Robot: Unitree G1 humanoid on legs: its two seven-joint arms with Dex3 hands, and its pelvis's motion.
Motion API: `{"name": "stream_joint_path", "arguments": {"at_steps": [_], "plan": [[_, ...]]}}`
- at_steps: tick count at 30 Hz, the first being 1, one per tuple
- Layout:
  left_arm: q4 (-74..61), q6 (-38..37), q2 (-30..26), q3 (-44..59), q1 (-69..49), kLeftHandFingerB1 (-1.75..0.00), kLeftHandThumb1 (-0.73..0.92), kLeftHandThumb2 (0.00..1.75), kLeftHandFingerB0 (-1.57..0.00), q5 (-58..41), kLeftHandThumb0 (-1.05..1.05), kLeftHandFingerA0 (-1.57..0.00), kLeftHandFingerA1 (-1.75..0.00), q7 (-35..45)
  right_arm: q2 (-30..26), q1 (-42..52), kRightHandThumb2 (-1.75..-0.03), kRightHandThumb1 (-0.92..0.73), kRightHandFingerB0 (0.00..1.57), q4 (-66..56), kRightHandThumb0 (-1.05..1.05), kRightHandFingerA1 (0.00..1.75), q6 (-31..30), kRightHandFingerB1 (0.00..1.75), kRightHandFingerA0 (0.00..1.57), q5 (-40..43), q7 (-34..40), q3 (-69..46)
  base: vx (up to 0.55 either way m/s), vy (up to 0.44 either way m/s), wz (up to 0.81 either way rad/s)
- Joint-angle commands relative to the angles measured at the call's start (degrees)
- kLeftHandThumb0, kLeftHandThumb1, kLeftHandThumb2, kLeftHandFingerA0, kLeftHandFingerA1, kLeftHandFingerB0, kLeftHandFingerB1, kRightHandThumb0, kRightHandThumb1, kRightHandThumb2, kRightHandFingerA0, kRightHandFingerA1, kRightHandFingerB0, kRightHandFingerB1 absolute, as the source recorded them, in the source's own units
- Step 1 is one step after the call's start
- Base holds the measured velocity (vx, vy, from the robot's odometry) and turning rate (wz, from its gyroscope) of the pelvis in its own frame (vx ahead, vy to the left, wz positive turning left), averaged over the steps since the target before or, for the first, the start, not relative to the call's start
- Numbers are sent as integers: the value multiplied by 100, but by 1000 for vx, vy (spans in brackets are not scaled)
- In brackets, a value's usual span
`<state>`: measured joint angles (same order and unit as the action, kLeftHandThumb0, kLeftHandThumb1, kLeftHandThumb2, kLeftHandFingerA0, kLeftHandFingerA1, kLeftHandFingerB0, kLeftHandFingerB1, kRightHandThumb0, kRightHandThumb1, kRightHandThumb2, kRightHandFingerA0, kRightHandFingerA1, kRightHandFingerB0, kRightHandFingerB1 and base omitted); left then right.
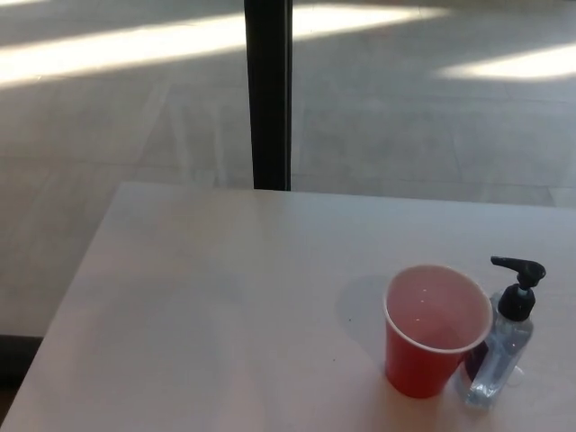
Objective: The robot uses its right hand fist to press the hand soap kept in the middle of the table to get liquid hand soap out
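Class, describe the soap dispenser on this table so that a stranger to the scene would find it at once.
Start at the pale table and go to its right side, where a red cup stands. Right beside the cup, on its right, is the soap bottle: clear and slim, topped with a black pump whose nozzle points left, unlike the open, opaque cup.

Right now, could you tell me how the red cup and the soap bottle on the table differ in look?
The red cup is opaque and wide, while the soap bottle is clear and slim. The cup is open at the top and looks empty; the bottle is capped by a black pump, its nozzle pointing left. Both stand upright, side by side, near the table's right front part.
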<state>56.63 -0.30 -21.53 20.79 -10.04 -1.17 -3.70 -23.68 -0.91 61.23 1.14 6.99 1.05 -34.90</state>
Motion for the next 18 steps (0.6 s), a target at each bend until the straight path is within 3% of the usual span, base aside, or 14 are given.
{"name": "stream_joint_path", "arguments": {"at_steps": [1,2,5,6,7,8,9,10,11,12,13,16,17,18], "plan": [[190,71,-261,456,123,-82,40,91,-60,-356,-29,-79,-95,-363,-588,-386,-94,-61,2,223,-51,99,61,29,58,850,688,-904,0,0,0],[203,86,-246,520,149,-82,40,92,-59,-397,-29,-80,-97,-358,-649,-467,-64,-76,3,258,-50,98,143,19,35,779,782,-915,0,0,0],[196,70,-222,556,166,-84,37,94,-59,-389,-29,-83,-101,-330,-862,-644,-63,-80,0,331,-58,113,210,21,28,683,805,-899,0,0,0],[210,64,-221,557,176,-85,37,94,-60,-379,-29,-83,-101,-345,-929,-768,-64,-81,0,366,-58,78,212,21,9,708,867,-921,0,0,0],[182,97,-218,542,170,-85,38,93,-61,-355,-29,-82,-100,-377,-1001,-1102,-66,-78,5,291,-51,74,250,25,18,936,930,-1116,0,0,0],[178,117,-219,538,173,-85,39,92,-62,-357,-28,-82,-100,-385,-1049,-1318,-69,-83,5,241,-46,50,362,22,0,1086,775,-1218,0,0,0],[165,94,-217,524,156,-84,38,93,-61,-352,-28,-81,-98,-371,-1085,-1569,-64,-89,13,79,-39,92,467,35,30,1092,708,-1201,0,0,0],[159,85,-211,532,152,-82,38,93,-58,-368,-28,-81,-98,-364,-1107,-1727,-65,-89,35,-29,-35,81,494,44,72,1082,726,-1183,0,0,0],[160,88,-203,554,158,-82,38,93,-58,-399,-28,-81,-98,-361,-1123,-1826,-65,-89,35,-101,-35,81,490,44,72,1077,751,-1173,0,0,0],[119,108,-190,562,147,-85,36,94,-59,-414,-28,-82,-102,-365,-1177,-1967,-86,-72,86,-124,-28,104,500,72,120,1040,724,-1116,0,0,0],[67,154,-177,564,138,-83,37,94,-58,-426,-29,-80,-98,-378,-1264,-2247,-114,-58,95,-180,-26,121,537,93,129,1035,587,-1035,0,0,0],[130,166,-193,546,164,-82,39,93,-58,-431,-27,-80,-98,-387,-1265,-2666,-122,-48,128,-416,-51,135,570,105,144,1091,339,-892,0,0,0],[128,159,-196,506,180,-84,39,93,-60,-412,-27,-81,-98,-390,-1200,-2736,-125,-48,129,-692,-80,145,537,117,157,1101,344,-817,0,0,0],[121,128,-198,478,165,-84,39,93,-60,-393,-27,-81,-98,-387,-1079,-2844,-125,-48,129,-1101,-80,145,476,117,157,1098,368,-699,-40,-13,8]]}}
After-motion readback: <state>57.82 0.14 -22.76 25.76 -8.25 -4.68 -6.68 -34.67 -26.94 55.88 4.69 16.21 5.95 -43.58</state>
